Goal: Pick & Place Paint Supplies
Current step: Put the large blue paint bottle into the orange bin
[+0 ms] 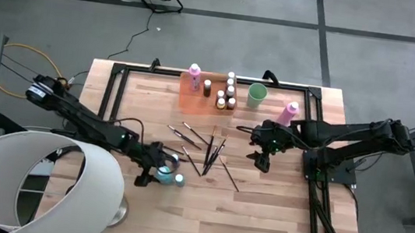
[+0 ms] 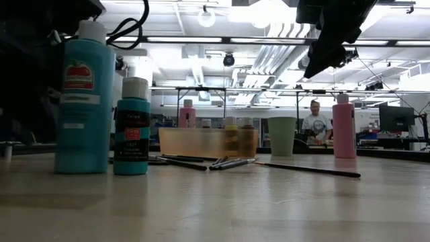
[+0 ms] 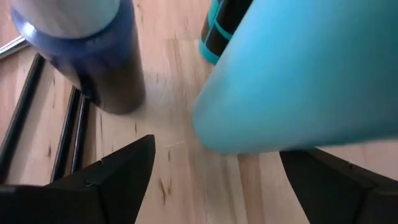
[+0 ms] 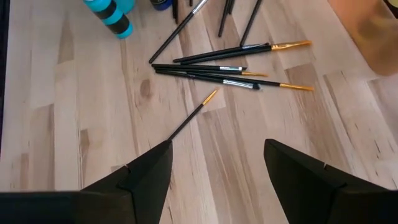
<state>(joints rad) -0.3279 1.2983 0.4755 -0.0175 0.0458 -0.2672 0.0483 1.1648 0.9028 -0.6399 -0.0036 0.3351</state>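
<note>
Left fingers (image 3: 211,171) spread around tall teal bottle (image 2: 83,101), label perhaps unreadable; right fingers (image 4: 214,168) spread above paintbrushes (image 4: 230,70)

teal bottles (image 1: 170,176) block the near-left; orange tray and green cup beyond the brushes (image 1: 208,149)

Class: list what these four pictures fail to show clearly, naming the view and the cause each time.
- Tall teal bottle, left wrist view: cap and label cut off by the edge.
- Orange tray, low view: how many bottles are inside, blocked by its cloudy wall.
- Brushes, high view: too small to count.
- Left gripper, low view: only a dark shape at the edge.
</note>
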